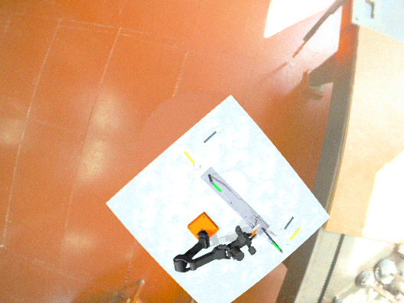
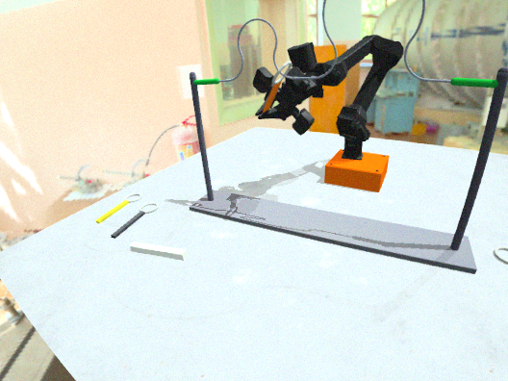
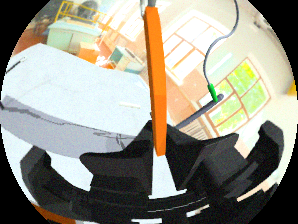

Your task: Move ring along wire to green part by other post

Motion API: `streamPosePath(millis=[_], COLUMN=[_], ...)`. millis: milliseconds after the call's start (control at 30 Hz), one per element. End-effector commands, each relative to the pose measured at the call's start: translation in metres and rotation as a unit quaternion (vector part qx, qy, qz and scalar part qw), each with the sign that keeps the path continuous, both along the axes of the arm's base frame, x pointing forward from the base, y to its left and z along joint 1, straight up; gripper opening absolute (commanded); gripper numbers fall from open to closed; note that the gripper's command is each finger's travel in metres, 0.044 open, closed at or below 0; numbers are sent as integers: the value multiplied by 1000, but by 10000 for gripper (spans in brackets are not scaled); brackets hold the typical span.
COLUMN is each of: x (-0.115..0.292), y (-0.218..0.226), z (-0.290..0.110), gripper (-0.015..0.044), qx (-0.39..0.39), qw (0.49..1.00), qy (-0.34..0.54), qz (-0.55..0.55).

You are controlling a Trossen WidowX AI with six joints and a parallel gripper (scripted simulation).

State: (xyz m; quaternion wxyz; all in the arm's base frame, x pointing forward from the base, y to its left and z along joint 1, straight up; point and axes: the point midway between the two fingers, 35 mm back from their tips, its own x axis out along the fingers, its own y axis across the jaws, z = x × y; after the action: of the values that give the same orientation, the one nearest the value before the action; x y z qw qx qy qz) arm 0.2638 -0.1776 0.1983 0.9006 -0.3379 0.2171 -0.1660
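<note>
The gripper (image 2: 272,107) is clamped on the orange handle (image 2: 272,96), up in the upper middle of the exterior view. Its ring (image 2: 284,70) sits around the grey wire (image 2: 250,29), right of the left post (image 2: 201,139) and its green end (image 2: 207,81), high above the pale surface (image 2: 269,308).

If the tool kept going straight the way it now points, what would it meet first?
The tool, shut on the slim orange handle, points down and left. Nothing is close ahead. It would probably reach the flat grey base board near the dark left post first, though depth is unclear.
</note>
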Motion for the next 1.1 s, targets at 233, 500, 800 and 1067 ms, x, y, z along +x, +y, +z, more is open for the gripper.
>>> streamPosePath(millis=[233, 500, 800, 1067], x=[1, 2, 3, 4], y=[34, 59, 83, 98], z=[-22, -31, -34, -35], gripper=[-150, -150, -150, -150], qx=[135, 216, 283, 317], qw=[991, 976, 959, 948], qy=[-6, -10, -14, -15], qz=[-1, 0, 1, 2])
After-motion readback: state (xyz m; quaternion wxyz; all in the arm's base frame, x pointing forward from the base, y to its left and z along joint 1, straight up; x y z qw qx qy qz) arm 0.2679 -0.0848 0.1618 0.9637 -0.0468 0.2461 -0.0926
